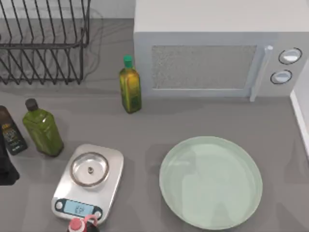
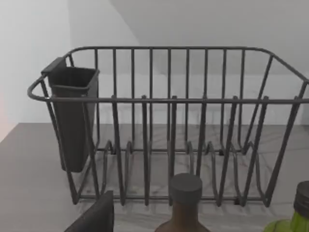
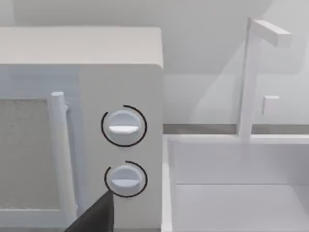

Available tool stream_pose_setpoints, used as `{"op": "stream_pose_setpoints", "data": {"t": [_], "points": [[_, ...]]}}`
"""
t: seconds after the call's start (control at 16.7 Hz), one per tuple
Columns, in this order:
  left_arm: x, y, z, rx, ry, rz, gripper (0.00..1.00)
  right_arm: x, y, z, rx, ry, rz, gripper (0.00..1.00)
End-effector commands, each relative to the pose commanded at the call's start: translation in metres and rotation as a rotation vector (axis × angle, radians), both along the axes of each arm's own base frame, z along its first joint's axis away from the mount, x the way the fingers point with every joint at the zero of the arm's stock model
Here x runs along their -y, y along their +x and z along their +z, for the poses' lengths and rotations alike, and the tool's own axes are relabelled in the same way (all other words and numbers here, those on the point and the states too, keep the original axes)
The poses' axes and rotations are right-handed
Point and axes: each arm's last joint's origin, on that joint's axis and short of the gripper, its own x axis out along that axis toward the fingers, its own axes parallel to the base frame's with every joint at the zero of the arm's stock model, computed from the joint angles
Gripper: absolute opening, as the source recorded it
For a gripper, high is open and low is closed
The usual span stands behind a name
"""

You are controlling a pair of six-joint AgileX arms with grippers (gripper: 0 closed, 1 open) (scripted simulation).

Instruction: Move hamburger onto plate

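from above, the large round pale mint-green plate [image 1: 211,181] lies bare on the grey desk [image 1: 145,125] toward its near right corner, its rim just short of the near edge. the hamburger cannot be made out on the desk or plate. a steel kitchen scale with a small round pan [image 1: 87,181] sits near the near edge, left of the plate; a red-capped item [image 1: 81,224] at its near side is cut off. a square green bottle [image 1: 42,130], a dark bottle [image 1: 9,130] and an olive oil bottle [image 1: 129,85] stand further back, before the black wire dish rack [image 1: 43,41] and white microwave [image 1: 212,48].

the left wrist view faces the rack, with a dark cup hung on its end [image 2: 72,118]; a dark finger [image 2: 94,217] of the left hand juts in, and i cannot tell its spread.

the right wrist view faces the microwave's two dials [image 3: 124,152] and a white sink [image 3: 236,183]; one dark finger [image 3: 96,217] of the right hand is cut off, its state unclear.
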Motion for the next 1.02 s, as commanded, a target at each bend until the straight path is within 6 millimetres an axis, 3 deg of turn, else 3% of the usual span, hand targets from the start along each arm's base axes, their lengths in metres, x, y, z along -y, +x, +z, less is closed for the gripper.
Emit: {"op": "stream_pose_setpoints", "data": {"t": [0.24, 0.42, 0.66, 1.02], "points": [[0.0, 0.0, 0.0, 0.0, 0.0, 0.0, 1.0, 0.0, 0.001, 0.003, -0.04, -0.034, -0.001, 1.0], [0.0, 0.0, 0.0, 0.0, 0.0, 0.0, 1.0, 0.0, 0.004, 0.013, -0.19, -0.15, 0.013, 1.0], [0.0, 0.0, 0.0, 0.0, 0.0, 0.0, 1.0, -0.002, 0.021, 0.021, -0.558, -0.375, 0.115, 1.0], [0.0, 0.0, 0.0, 0.0, 0.0, 0.0, 1.0, -0.006, 0.06, 0.016, -1.132, -0.668, 0.469, 1.0]]}}
